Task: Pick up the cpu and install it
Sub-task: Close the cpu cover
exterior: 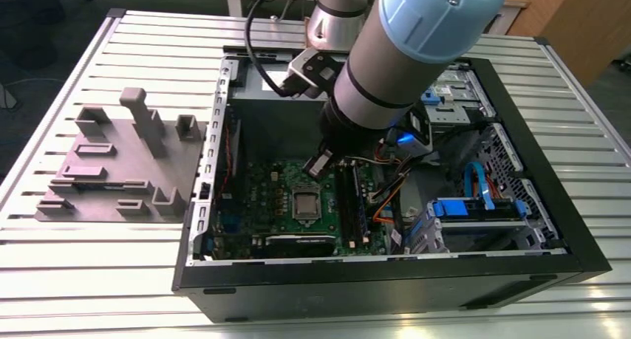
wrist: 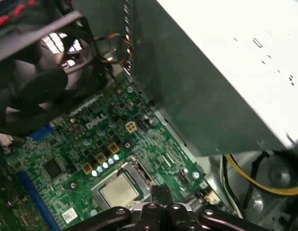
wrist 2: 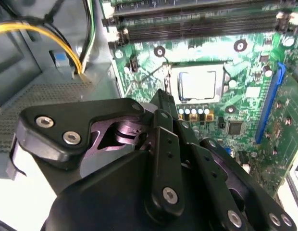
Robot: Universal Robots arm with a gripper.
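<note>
The cpu [wrist 2: 197,84] is a small square chip with a silvery top. It lies flat inside the silver-framed socket [wrist 2: 174,86] on the green motherboard, and the first wrist view shows the cpu [wrist: 121,188] in the same place. In the exterior view the socket [exterior: 306,204] sits in the middle of the board inside the open computer case. My gripper [exterior: 318,164] hangs just above the board, close beside the socket. Its dark fingers [wrist 2: 163,98] meet at a narrow tip with nothing between them. The gripper [wrist: 161,192] tip is still a little above the cpu and off to its side.
A grey moulded plate [exterior: 118,169] lies on the slatted table on the exterior view's left of the case. Inside the case are a black fan [wrist: 38,82], a large grey box [wrist: 226,72], yellow cables [wrist 2: 38,31], memory slots [wrist 2: 197,21] and blue drive parts [exterior: 473,206].
</note>
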